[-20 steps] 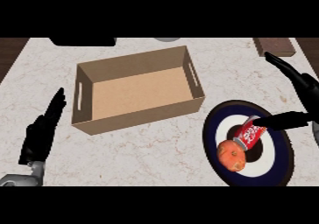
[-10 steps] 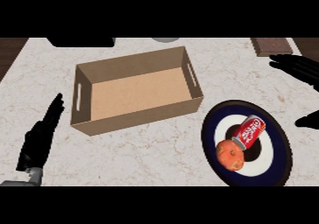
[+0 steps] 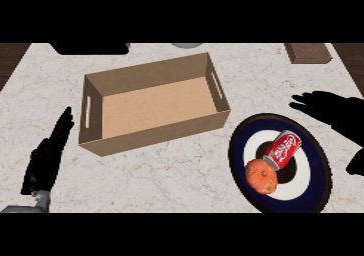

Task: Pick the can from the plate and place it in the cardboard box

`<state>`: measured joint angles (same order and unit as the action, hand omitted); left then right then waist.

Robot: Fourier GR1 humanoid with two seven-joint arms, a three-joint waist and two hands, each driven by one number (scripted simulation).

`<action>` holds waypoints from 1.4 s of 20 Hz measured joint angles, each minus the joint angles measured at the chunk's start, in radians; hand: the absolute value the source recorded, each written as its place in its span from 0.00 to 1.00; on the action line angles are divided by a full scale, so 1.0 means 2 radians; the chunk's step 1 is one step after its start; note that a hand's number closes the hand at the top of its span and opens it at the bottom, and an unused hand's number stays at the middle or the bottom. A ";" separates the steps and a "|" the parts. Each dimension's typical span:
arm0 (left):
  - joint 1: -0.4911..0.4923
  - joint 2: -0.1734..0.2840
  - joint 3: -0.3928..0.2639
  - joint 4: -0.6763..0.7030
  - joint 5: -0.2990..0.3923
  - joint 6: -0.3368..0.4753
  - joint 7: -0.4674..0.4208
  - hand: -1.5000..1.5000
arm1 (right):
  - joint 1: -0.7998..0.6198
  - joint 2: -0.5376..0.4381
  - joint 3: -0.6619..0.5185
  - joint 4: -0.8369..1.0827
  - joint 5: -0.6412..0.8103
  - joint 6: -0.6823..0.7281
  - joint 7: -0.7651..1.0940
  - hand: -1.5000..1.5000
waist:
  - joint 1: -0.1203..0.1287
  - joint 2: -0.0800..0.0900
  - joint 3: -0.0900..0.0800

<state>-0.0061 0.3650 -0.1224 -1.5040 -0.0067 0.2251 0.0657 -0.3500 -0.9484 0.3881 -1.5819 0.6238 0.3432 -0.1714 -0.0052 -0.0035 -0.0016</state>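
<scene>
A red can (image 3: 282,148) lies on its side on the dark-rimmed plate (image 3: 315,165) at the right, touching an orange fruit (image 3: 262,175) at its lower end. The open cardboard box (image 3: 151,104) stands left of the plate. My right hand (image 3: 340,113) hovers open just above and right of the plate, fingers pointing left, thumb hanging near the plate's right rim; it does not touch the can. Along the left edge is my left hand (image 3: 46,157), open and upright on its edge.
A brown block (image 3: 307,52) lies at the back right. A black object (image 3: 90,48) and a grey round thing (image 3: 187,45) sit along the counter's far edge.
My right hand has drawn down and left toward the plate, with its fingers now pointing left. The can, fruit and box have not moved. The left hand stays put.
</scene>
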 measured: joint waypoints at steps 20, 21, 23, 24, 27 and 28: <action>0.005 -0.040 0.027 -0.009 -0.039 -0.030 0.007 0.50 | 0.057 0.119 -0.041 0.031 0.179 -0.001 0.027 0.00 | 0.003 0.002 0.001; 0.009 -0.039 0.030 -0.015 -0.040 -0.034 0.009 0.50 | 0.059 0.120 -0.047 0.029 0.184 0.003 0.022 0.00 | 0.003 0.002 0.001; 0.009 -0.039 0.038 -0.016 -0.040 -0.043 0.008 0.50 | 0.055 0.137 -0.050 0.044 0.200 -0.001 0.015 0.00 | 0.004 0.002 0.001; 0.009 -0.040 0.040 -0.017 -0.042 -0.045 0.008 0.50 | 0.055 0.141 -0.056 0.051 0.207 -0.003 0.008 0.00 | 0.004 0.002 0.001; 0.001 -0.043 0.052 -0.007 -0.045 -0.054 0.006 0.50 | 0.052 0.151 -0.072 0.049 0.219 0.009 -0.001 0.00 | 0.003 0.002 0.001; 0.003 -0.043 0.054 -0.013 -0.047 -0.055 0.011 0.50 | 0.060 0.154 -0.076 0.041 0.224 0.011 -0.001 0.00 | 0.003 0.002 0.001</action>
<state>-0.0008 0.2781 -0.0141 -1.5299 -0.1012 0.1151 0.0873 -0.2294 -0.6398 0.2368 -1.4998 1.0708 0.3648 -0.1737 0.0015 -0.0004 -0.0002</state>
